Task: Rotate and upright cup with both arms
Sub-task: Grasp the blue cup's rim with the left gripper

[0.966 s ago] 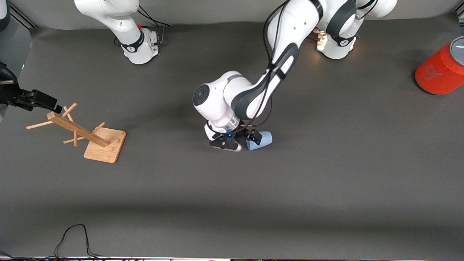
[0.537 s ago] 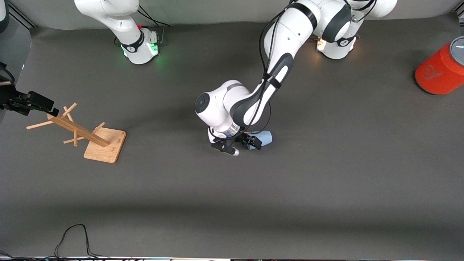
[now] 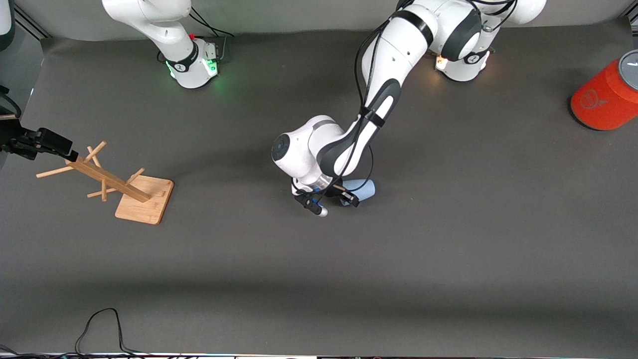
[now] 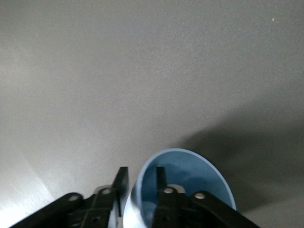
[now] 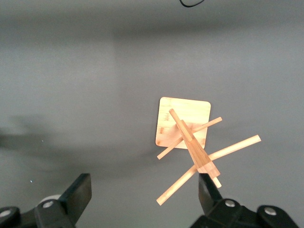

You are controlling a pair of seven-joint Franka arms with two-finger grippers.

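Fingers of the left gripper [image 3: 333, 200] have drawn together over the last second, and the left wrist view now shows them narrowed on the rim of the cup [image 4: 190, 178], one finger inside the mouth and the other against the outer wall. The cup [image 3: 360, 190] lies on its side just below the middle of the front frame, on the dark table [image 3: 448, 249], its mouth turned toward the wrist that has sunk low over it. A second ago the same jaws stood wide around the rim; the pinch suggests the grasp is made or very nearly so, which would leave the lift and the turn to upright as the work ahead. At the left edge of the front frame the right gripper [image 3: 47, 141] waits above the wooden rack [image 3: 119, 187], its fingers [image 5: 78, 194] spread wide and empty, as before. The orange-red cylinder [image 3: 605, 97] stands at the upper right edge of that frame, well apart from the action.
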